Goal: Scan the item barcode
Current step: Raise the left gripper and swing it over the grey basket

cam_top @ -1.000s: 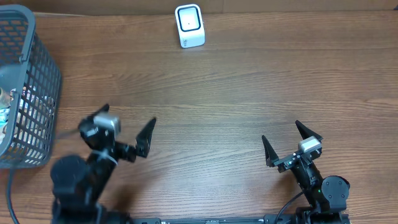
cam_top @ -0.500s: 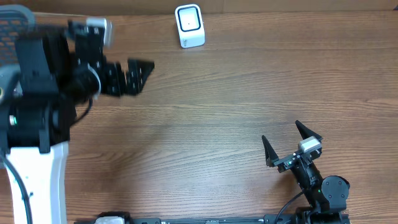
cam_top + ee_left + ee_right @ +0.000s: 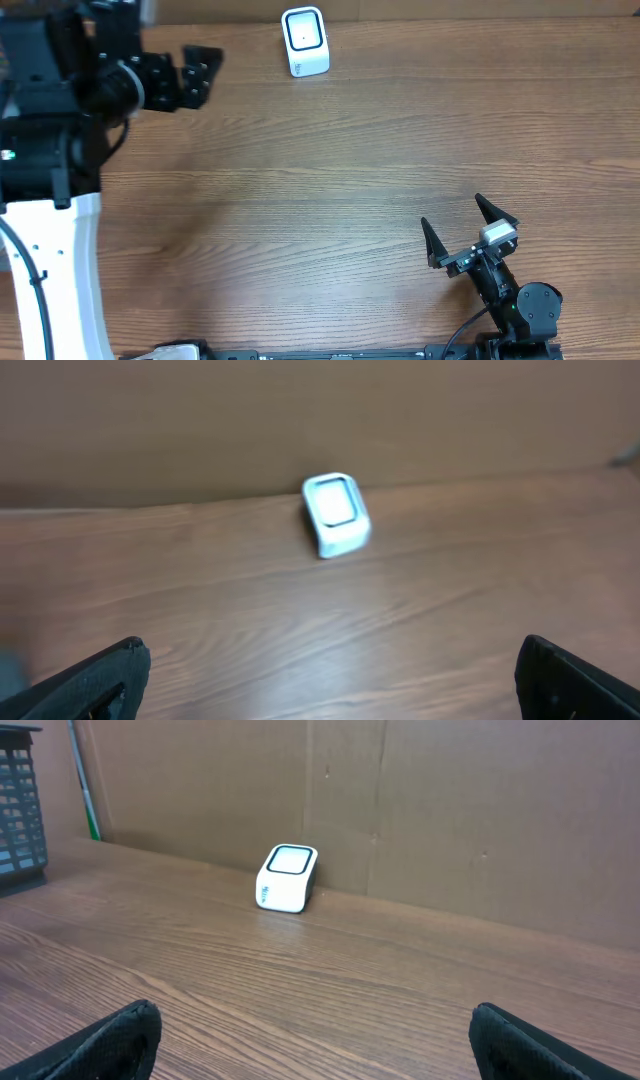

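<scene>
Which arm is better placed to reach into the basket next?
Left. The left arm, jaws open, hangs over the table at far left, where the basket stands; the right arm sits at the near edge.

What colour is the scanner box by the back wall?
White with a dark-rimmed top; the scanner shows best in the right wrist view.

Soft, even light from above leaves the wooden desk (image 3: 330,170) matte, its shadows faint. The left wrist view is blurred, smearing the white scanner (image 3: 336,513). Overhead and right wrist views are sharp, except the left arm (image 3: 60,90), soft at the overhead's left edge.
</scene>
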Robot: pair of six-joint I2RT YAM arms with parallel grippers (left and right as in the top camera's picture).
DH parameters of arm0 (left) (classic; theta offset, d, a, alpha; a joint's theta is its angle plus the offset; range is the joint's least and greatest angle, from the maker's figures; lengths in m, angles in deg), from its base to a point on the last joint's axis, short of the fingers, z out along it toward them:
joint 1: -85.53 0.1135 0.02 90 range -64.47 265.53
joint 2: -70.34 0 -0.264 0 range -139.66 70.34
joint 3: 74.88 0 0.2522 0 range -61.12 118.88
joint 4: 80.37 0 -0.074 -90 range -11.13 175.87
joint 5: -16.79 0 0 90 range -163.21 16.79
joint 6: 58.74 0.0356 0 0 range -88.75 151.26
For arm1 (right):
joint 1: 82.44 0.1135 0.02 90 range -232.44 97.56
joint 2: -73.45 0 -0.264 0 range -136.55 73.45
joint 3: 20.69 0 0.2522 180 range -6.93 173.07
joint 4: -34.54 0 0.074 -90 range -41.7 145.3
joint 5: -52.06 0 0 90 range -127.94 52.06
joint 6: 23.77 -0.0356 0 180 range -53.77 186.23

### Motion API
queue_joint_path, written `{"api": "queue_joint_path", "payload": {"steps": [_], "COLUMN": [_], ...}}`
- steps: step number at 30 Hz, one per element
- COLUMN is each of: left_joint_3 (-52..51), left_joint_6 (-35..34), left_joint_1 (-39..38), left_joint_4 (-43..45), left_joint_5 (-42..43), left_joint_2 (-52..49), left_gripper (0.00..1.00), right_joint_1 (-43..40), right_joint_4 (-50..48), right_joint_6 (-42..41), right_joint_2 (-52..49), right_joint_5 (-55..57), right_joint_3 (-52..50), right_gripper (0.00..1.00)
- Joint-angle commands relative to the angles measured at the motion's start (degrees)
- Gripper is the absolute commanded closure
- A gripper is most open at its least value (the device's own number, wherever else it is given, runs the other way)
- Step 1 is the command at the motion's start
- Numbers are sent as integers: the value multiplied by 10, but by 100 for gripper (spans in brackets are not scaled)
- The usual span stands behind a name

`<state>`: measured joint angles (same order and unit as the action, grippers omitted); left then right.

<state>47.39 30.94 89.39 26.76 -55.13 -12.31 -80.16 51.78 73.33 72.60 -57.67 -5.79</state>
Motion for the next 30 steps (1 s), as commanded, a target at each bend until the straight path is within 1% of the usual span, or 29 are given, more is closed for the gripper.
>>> {"api": "queue_joint_path", "payload": {"steps": [1, 3, 5, 8, 11, 13, 14, 17, 18, 24, 30], "left_joint_3": [15, 15, 15, 15, 15, 15, 15, 15, 15, 14, 14], "left_joint_6": [-31, -83, -113, -119, -119, -120, -135, -223, -226, -220, -219], "left_joint_1": [61, 116, 167, 230, 265, 278, 282, 293, 297, 312, 328], "left_joint_4": [9, 17, 25, 35, 39, 44, 43, 30, 30, 7, -6], "left_joint_5": [-26, -31, -25, -15, -29, -60, -95, -206, -220, -261, -264], "left_joint_2": [2, 2, 2, 2, 2, -1, -3, -15, -20, -55, -86], "left_gripper": [1, 0, 0, 0, 0, 0, 0, 0, 0, 0, 0], "right_joint_1": [-1, -1, -1, -1, -1, -1, -1, -1, -1, -1, -1], "right_joint_4": [-4, -4, -4, -4, -4, -4, -4, -4, -4, -4, -4], "right_joint_6": [-4, -4, -4, -4, -4, -4, -4, -4, -4, -4, -4], "right_joint_2": [7, 7, 7, 7, 7, 7, 7, 7, 7, 7, 7], "right_joint_5": [-3, -3, -3, -3, -3, -3, -3, -3, -3, -3, -3], "right_joint_3": [-7, -7, -7, -7, -7, -7, -7, -7, -7, -7, -7], "right_gripper": [0, 0, 0, 0, 0, 0, 0, 0, 0, 0, 0]}}
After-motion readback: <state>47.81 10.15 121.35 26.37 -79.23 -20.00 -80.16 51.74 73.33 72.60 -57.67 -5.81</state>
